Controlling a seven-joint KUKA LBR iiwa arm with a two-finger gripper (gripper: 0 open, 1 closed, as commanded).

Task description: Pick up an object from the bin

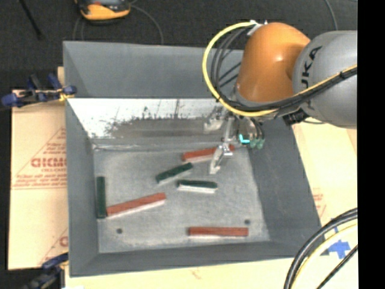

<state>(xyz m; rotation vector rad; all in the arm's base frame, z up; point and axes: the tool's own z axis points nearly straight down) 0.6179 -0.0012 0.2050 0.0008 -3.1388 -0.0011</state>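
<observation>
the grey metal bin (81, 179) has smooth sloping walls and a flat floor of finely speckled, matte grey. its far wall is scuffed bright and streaked with dark scratch marks. the robot arm (328, 47), a rounded grey casing with a glossy orange dome-shaped cover and looped yellow and black cables, reaches in over the bin's right rim. below it the metal gripper (220, 154) hangs low near the far right corner of the floor. it is right at the right end of a short red-brown flat stick (195, 156), which lies slanted close to the far wall. whether the gripper is open or closed, and whether it has hold of that stick, cannot be told.

the other things are slim, straight-edged sticks lying flat.
- the long red-brown stick with a pale edge (136, 205) slants toward the near left corner.
- a plain red-brown stick (218, 231) lies along the near edge, toward the right corner.
- an upright-lying dark green stick (101, 196) runs along the left edge, its near end close to the long one's left end.
- a slanted dark green stick (174, 173) sits mid-floor.
- a green-and-white stick (197, 186) lies just nearer the near edge than that one.
</observation>
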